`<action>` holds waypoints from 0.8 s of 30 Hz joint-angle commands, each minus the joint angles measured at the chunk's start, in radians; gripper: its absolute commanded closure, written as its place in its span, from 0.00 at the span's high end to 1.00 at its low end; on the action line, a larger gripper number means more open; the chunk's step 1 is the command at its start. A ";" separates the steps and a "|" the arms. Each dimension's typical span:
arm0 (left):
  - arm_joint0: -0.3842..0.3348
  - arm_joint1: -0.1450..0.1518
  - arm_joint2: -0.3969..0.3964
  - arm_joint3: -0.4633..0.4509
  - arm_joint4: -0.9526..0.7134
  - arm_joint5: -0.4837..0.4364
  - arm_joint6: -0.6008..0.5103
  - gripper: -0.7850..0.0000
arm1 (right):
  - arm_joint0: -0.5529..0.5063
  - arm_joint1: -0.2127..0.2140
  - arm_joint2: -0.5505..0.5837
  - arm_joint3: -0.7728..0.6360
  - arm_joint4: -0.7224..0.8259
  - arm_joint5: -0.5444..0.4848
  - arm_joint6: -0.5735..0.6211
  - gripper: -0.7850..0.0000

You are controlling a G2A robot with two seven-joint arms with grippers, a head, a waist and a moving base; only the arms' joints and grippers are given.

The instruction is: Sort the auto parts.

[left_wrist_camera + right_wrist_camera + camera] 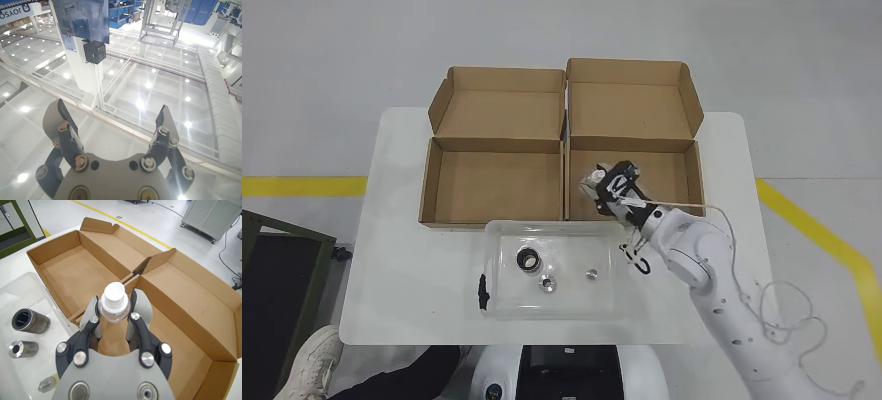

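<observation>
Above the right box (181, 332), close to the wall where it meets the left box (75, 275), the right end effector (115, 299) pinches a small plastic part (114, 292): a white cap on a clear round body, with the fingers pressed on the clear waist. It looks light and stiff, but the smooth shell may slip or crack under a hard squeeze, so the wide clear band seems the safest place to hold it.

Both boxes stand open along the table's far edge. At the near edge, a clear tray (28, 279) holds a ribbed steel sleeve (30, 321), a plain steel bush (23, 349) and a small metal fitting (46, 386). These are probably heavy, hard and apt to roll, so they are best gripped across the barrel.

The left end effector (111, 111) is spread wide, holds nothing and points at the ceiling.
</observation>
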 commanded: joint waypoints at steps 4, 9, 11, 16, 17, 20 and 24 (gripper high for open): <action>0.000 0.000 0.000 0.000 0.000 0.000 0.000 1.00 | 0.044 -0.008 -0.022 0.063 0.000 0.034 0.062 0.00; 0.000 0.000 0.000 0.000 0.000 0.000 0.000 1.00 | 0.084 -0.017 -0.051 0.101 0.006 0.046 0.095 0.00; 0.000 0.000 0.000 0.000 0.000 0.000 0.000 1.00 | 0.099 -0.020 -0.057 0.117 0.026 0.033 0.107 0.00; 0.000 0.000 0.000 0.000 0.000 0.000 0.000 1.00 | 0.134 -0.025 -0.070 0.162 0.046 0.022 0.134 0.00; 0.000 0.000 0.000 0.000 0.000 0.000 0.000 1.00 | 0.141 -0.027 -0.072 0.168 0.049 0.022 0.137 0.00; 0.000 0.000 0.000 0.000 0.000 0.000 0.000 1.00 | 0.153 -0.030 -0.080 0.183 0.050 0.028 0.150 0.00; 0.000 0.000 0.000 0.000 0.000 0.000 0.000 1.00 | 0.165 -0.033 -0.088 0.195 0.048 0.040 0.165 0.19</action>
